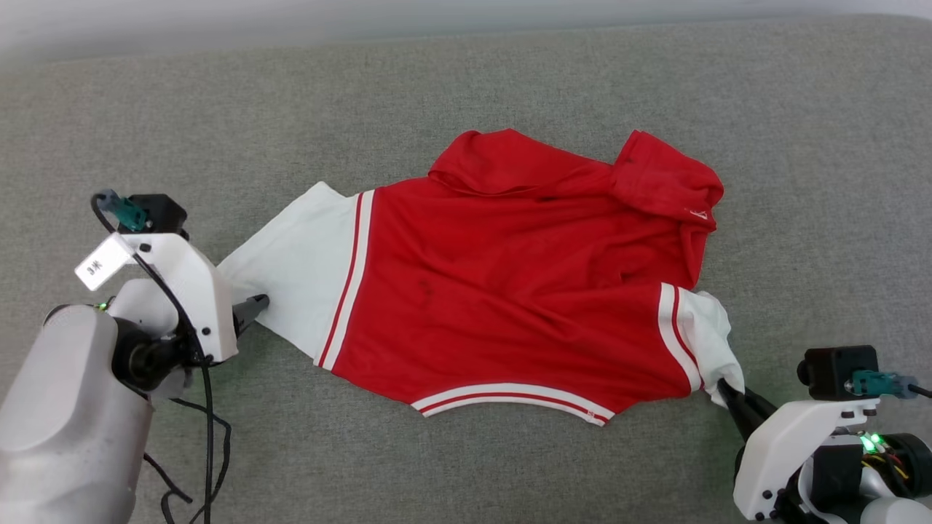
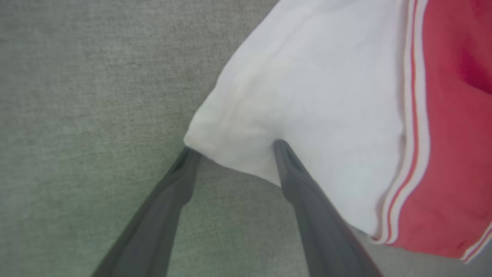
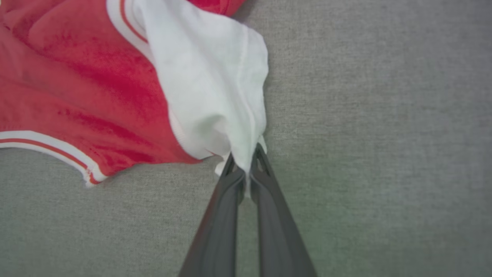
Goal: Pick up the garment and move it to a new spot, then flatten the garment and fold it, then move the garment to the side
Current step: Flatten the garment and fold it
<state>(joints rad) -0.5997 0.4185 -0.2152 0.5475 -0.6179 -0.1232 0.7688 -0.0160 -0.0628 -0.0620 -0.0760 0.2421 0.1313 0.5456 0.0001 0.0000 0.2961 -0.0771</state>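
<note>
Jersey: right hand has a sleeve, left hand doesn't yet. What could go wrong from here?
The left hand is open, fingers straddling the left sleeve at its corner; if the right hand pulls now, the jersey may drag sideways instead of flattening.
The right hand pinches only the bunched tip of the right sleeve; it could slip free.
The red flap folded over at the far right may get creased in.

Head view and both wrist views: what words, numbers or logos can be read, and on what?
White tag on the left arm: dark print, too small to read.
Small white mark on the shirt, at its folded red part: too small to read.
Nothing else written.
</note>
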